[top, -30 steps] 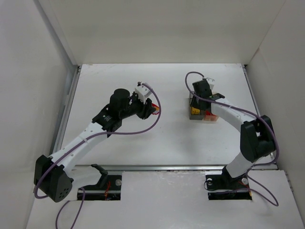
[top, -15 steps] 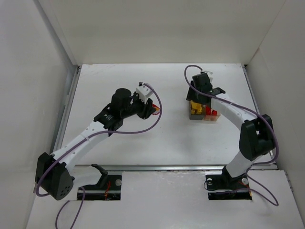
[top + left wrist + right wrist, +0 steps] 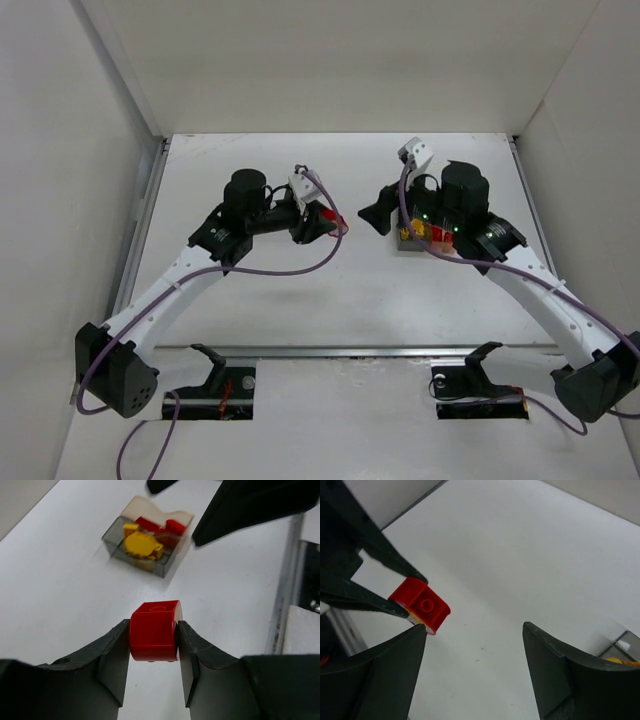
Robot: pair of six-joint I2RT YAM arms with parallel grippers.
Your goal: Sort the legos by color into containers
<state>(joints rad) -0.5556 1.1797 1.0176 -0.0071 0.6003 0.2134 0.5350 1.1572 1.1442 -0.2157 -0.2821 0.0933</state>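
Note:
My left gripper point(image 3: 154, 641) is shut on a red lego point(image 3: 154, 630), held above the table at centre point(image 3: 334, 221). The right gripper point(image 3: 377, 216) stands open and empty, facing the left one across a short gap. In its own view point(image 3: 474, 626) the red lego point(image 3: 422, 605) shows just past its left finger. The joined containers point(image 3: 407, 241) sit under the right arm, mostly hidden from above. In the left wrist view the dark grey box point(image 3: 150, 566) holds yellow legos point(image 3: 140, 545). The clear tan box point(image 3: 150, 507) holds red legos point(image 3: 170, 527).
White walls close in the table on the left, back and right. A metal rail point(image 3: 360, 351) runs along the near edge, above the arm bases. The right arm's body point(image 3: 465, 205) hangs over the containers.
The right arm has lifted off the containers and swung left, and its jaws have opened. The left gripper has carried the red lego slightly to the right.

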